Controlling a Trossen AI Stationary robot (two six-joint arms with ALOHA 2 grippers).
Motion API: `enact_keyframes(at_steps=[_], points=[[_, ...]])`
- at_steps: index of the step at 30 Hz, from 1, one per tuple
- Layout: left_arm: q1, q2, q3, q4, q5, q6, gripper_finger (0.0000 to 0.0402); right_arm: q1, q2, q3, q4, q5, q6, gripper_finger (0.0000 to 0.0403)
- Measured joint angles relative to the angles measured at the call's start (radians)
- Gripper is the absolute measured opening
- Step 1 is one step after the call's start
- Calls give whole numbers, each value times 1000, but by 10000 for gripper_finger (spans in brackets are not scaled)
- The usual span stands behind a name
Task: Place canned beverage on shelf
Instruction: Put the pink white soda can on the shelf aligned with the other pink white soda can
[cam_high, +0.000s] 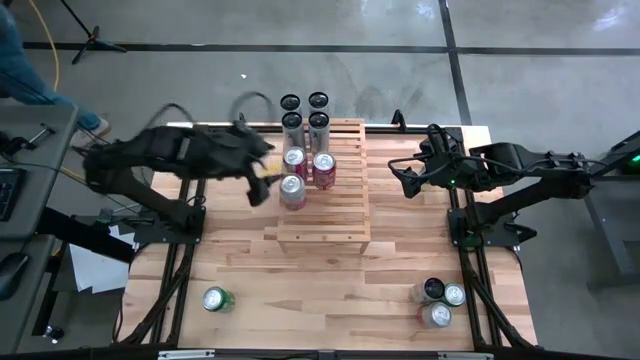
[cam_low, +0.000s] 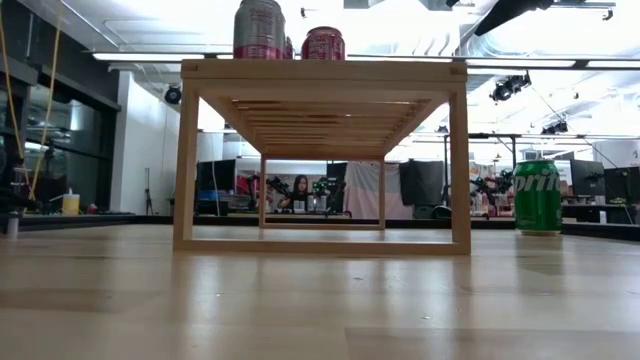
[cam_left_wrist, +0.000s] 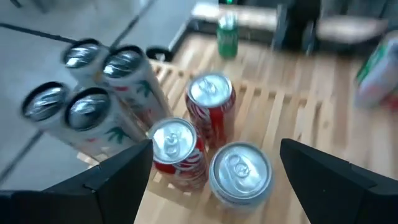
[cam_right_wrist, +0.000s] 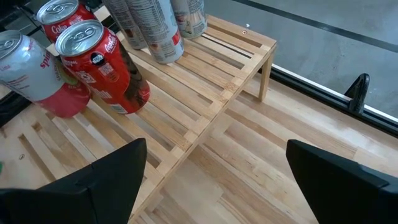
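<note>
The light-wood slatted shelf (cam_high: 335, 205) stands mid-table. On its far left part stand several tall slim cans (cam_high: 305, 112), two red cans (cam_high: 324, 166) and a silver-topped pink can (cam_high: 291, 190); they also show in the left wrist view as red cans (cam_left_wrist: 210, 109) and the pink can (cam_left_wrist: 239, 174). My left gripper (cam_high: 262, 183) hovers open just left of the pink can and above it, touching nothing. My right gripper (cam_high: 403, 180) waits open off the shelf's right side, over the table.
A green can (cam_high: 216, 299) stands on the table near the front left; the low view shows another green can (cam_low: 538, 196) right of the shelf (cam_low: 320, 150). Three more cans (cam_high: 438, 300) cluster at the front right. The shelf's near and right slats are bare.
</note>
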Motion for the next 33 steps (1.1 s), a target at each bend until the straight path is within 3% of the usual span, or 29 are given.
enact_keyframes(at_steps=[4,9,13,17,29,33], points=[[-41,-130,-90,111,-47,-98,343,0,0,0,0,-1,-18,371],[-133,-325,-348,359,-103,-189,342,0,0,0,0,-33,-31,371],[-194,-446,-560,602,-72,-217,342,0,0,0,0,-73,-59,371],[-219,-505,-698,811,-6,-192,342,0,0,0,0,-83,-75,371],[-220,-522,-743,906,-68,-77,342,0,0,0,0,-111,-101,371],[-218,-522,-743,901,-81,-73,342,-9,0,0,47,-232,-101,371]])
